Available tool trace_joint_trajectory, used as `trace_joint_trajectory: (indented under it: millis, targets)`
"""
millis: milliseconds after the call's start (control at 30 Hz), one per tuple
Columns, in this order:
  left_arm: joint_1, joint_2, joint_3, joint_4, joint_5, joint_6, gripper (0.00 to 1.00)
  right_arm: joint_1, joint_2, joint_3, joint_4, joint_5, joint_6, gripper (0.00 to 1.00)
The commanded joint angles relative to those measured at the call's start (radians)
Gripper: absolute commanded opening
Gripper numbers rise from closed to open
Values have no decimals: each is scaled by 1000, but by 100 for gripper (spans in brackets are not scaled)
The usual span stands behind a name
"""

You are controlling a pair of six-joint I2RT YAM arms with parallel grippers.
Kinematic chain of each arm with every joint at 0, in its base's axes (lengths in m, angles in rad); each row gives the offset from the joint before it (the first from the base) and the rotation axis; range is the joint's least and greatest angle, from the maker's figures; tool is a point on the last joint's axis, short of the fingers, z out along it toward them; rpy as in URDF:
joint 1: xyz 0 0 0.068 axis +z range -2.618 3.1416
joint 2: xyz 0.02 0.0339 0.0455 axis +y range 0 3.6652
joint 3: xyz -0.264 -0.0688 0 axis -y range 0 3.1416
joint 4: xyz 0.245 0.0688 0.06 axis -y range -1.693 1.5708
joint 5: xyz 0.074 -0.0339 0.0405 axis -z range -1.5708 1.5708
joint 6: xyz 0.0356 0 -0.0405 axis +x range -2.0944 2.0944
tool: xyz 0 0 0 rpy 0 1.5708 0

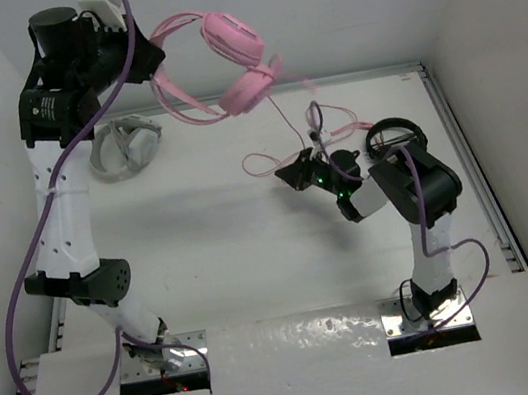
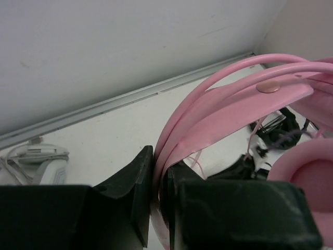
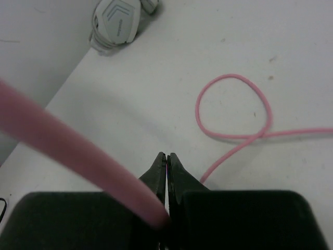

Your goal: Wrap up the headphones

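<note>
The pink headphones (image 1: 239, 60) hang in the air at the back of the table, their two earcups stacked one above the other. My left gripper (image 1: 157, 69) is raised high and shut on the headband (image 2: 218, 109), which runs up between its jaws (image 2: 158, 174). From the lower earcup the thin pink cable (image 1: 278, 114) drops to my right gripper (image 1: 288, 174), low over the table's middle right. That gripper (image 3: 166, 159) is shut on the cable, with a blurred stretch (image 3: 67, 140) leading away up-left. A loop of cable (image 3: 234, 107) lies on the table ahead.
Grey-white headphones (image 1: 123, 145) lie at the back left by the wall, also in the right wrist view (image 3: 115, 23). Smaller black headphones (image 1: 398, 135) sit at the right beside my right arm. Walls close the table in at the back and both sides.
</note>
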Motion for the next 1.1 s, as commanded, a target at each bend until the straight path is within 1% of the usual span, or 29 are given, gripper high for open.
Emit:
trace_joint_trajectory:
  millis: [0, 33, 100, 133, 200, 233, 300, 333, 367, 400, 467, 500, 533, 600, 633, 700, 733, 767, 800, 833, 867, 967, 1000, 1067]
  targets:
    - [13, -44, -23, 226, 62, -142, 0, 3, -145, -140, 208, 122, 9, 0]
    - [15, -54, -40, 231, 59, -133, 0, 3, -177, -189, 232, 162, 3, 0]
    - [15, -64, -96, 237, 59, -122, 0, 3, -241, -221, 220, 193, -21, 0]
    - [15, -73, -113, 243, 58, -121, 0, 5, -306, -232, 198, 205, -32, 0]
    - [18, -79, -140, 249, 49, -122, 0, 8, -354, -248, 168, 190, -84, 0]
    - [21, -81, -142, 257, 50, -128, 0, 15, -383, -249, 123, 176, -106, 0]
    - [29, -76, -125, 263, 61, -153, 0, 56, -389, -243, 66, 180, -195, 0]
    - [29, -67, -117, 270, 65, -174, 0, 73, -378, -225, -1, 185, -221, 0]
    - [29, -62, -101, 272, 71, -188, 0, 93, -368, -211, -32, 188, -264, 0]
    - [29, -52, -96, 281, 76, -203, 0, 138, -354, -194, -98, 187, -284, 0]
    - [32, -41, -93, 293, 82, -239, 0, 187, -299, -121, -173, 162, -345, 0]
    - [33, -35, -93, 298, 75, -248, 0, 236, -280, -94, -218, 148, -367, 0]
    - [35, -24, -91, 315, 64, -246, 0, 261, -265, -50, -288, 133, -385, 0]
    - [41, -13, -97, 348, -25, -227, 0, 322, -249, -34, -332, 108, -440, 0]
    - [47, -10, -108, 364, -101, -190, 0, 339, -266, -46, -333, 110, -462, 0]
    - [50, 4, -120, 416, -190, -133, 0, 366, -298, -60, -364, 111, -476, 0]
    - [50, 8, -131, 442, -241, -69, 0, 373, -318, -73, -379, 111, -479, 0]
    - [50, 11, -163, 470, -343, -37, 0, 377, -364, -79, -396, 111, -486, 0]
    - [50, 24, -180, 525, -388, -3, 0, 391, -389, -86, -433, 113, -497, 0]
    - [52, 34, -197, 548, -463, 58, 0, 405, -415, -96, -459, 116, -529, 0]
    - [50, 60, -202, 580, -488, 95, 0, 440, -467, -94, -515, 117, -546, 0]
    - [50, 94, -232, 614, -508, 114, 0, 517, -525, -70, -597, 116, -612, 0]
    - [50, 119, -235, 623, -505, 117, 0, 531, -559, -59, -649, 116, -627, 0]
    - [47, 146, -242, 628, -517, 140, 0, 551, -599, -24, -695, 107, -640, 0]
